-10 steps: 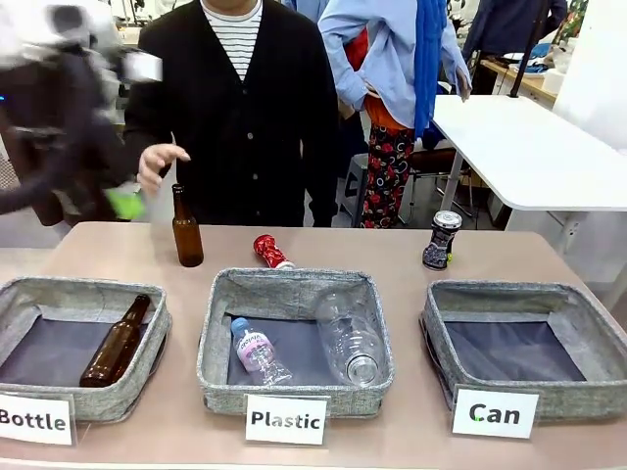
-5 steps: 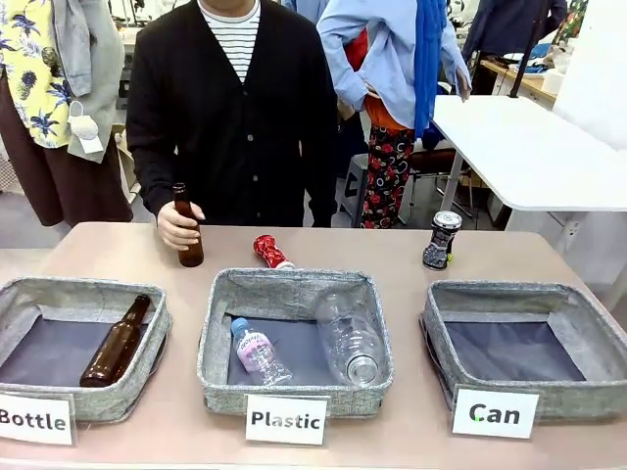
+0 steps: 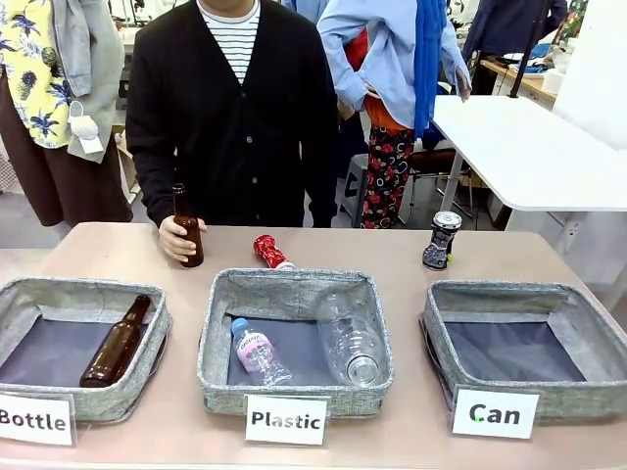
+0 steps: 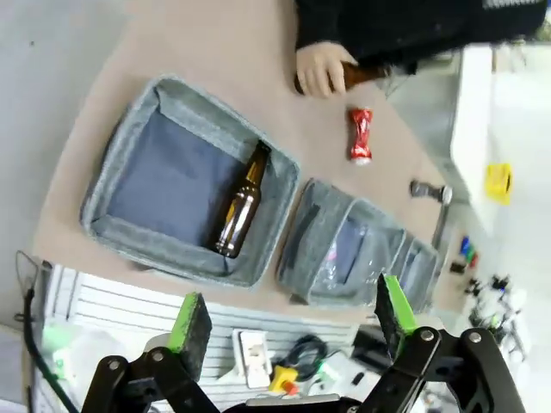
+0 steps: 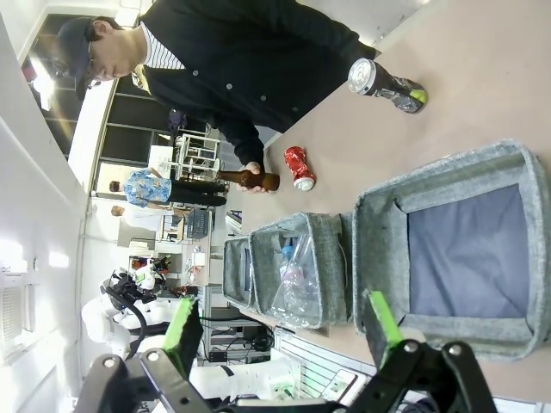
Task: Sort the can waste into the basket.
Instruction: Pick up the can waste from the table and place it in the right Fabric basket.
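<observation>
At far left on the counter [image 3: 372, 245] a hand [image 3: 174, 235] grips an upright bottle [image 3: 180, 204], the red can [image 3: 271, 252] lies right of it, the dark can [image 3: 442, 240] stands just beyond the right-hand basket [image 3: 588, 394], and the left fingers [image 4: 191, 320] and right fingers [image 5: 182, 334] spread wide, holding nothing.

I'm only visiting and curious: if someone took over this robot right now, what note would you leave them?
Left gripper: open, empty. Right gripper: open, empty.
Crushed red can lies on the table behind the Plastic basket; dark can stands behind the Can basket.
Done: nothing; the Can basket holds no cans.
To do: both cans into it.
A person's hand grips an upright brown bottle.
</observation>
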